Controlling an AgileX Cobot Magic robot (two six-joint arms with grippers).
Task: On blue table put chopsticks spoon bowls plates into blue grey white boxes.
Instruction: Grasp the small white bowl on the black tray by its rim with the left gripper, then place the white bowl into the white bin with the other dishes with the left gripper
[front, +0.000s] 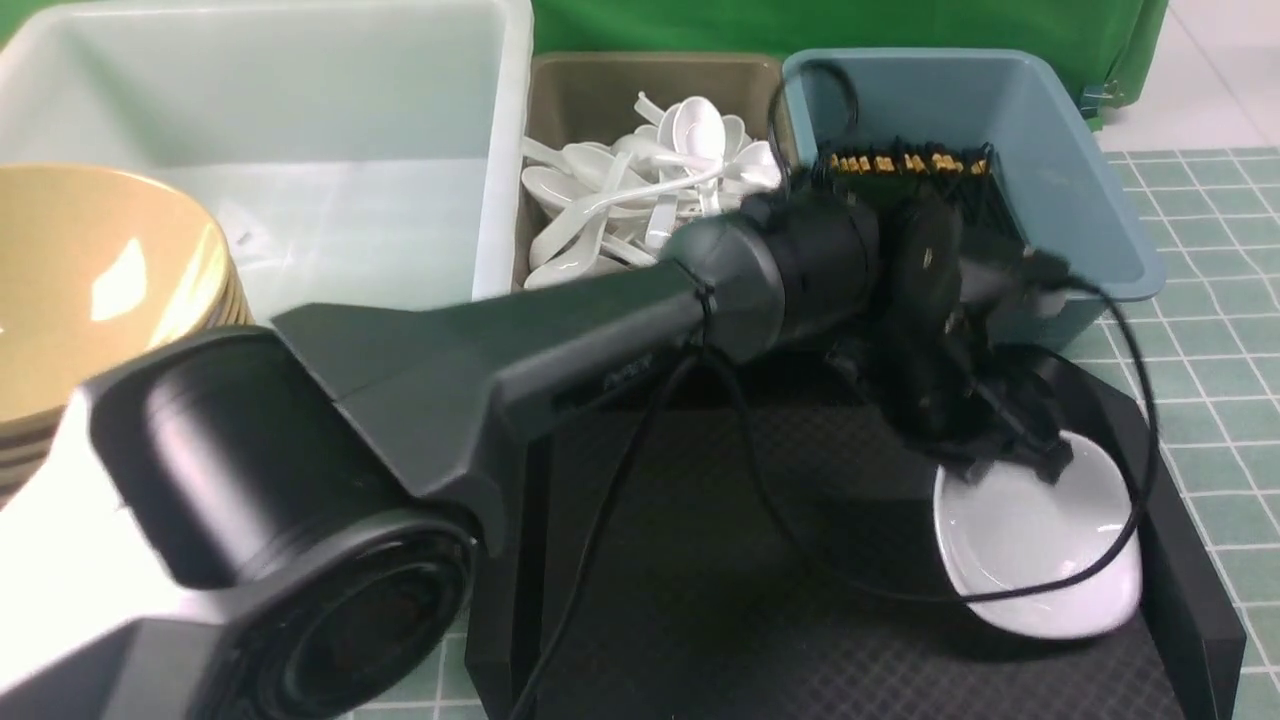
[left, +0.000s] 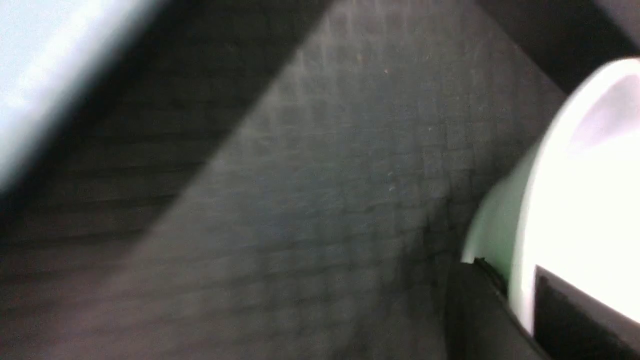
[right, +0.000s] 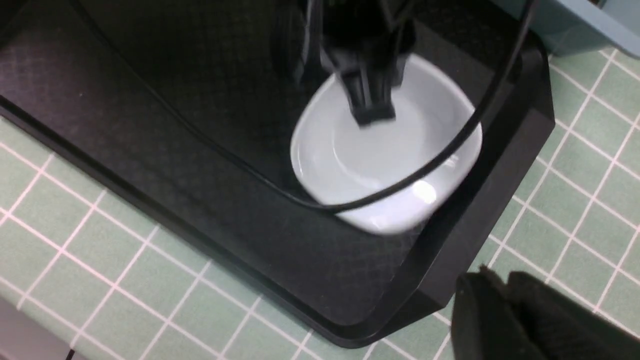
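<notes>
A white plate (front: 1030, 540) sits tilted at the right end of the black tray (front: 700, 560). My left arm reaches across the tray, and my left gripper (front: 1010, 455) is shut on the plate's far rim. In the left wrist view the plate (left: 590, 190) rim sits between the two fingers of the left gripper (left: 520, 295). The right wrist view shows the plate (right: 380, 160) from above with the left gripper (right: 372, 112) on it. My right gripper (right: 500, 285) is shut and empty over the green cloth beside the tray's corner.
Behind the tray stand a white box (front: 300, 180), a grey box (front: 650, 90) holding white spoons (front: 650, 190), and a blue box (front: 1060, 170) holding chopsticks (front: 905, 165). A stack of yellow bowls (front: 90, 290) stands at the left. A black cable (front: 1140, 450) loops over the plate.
</notes>
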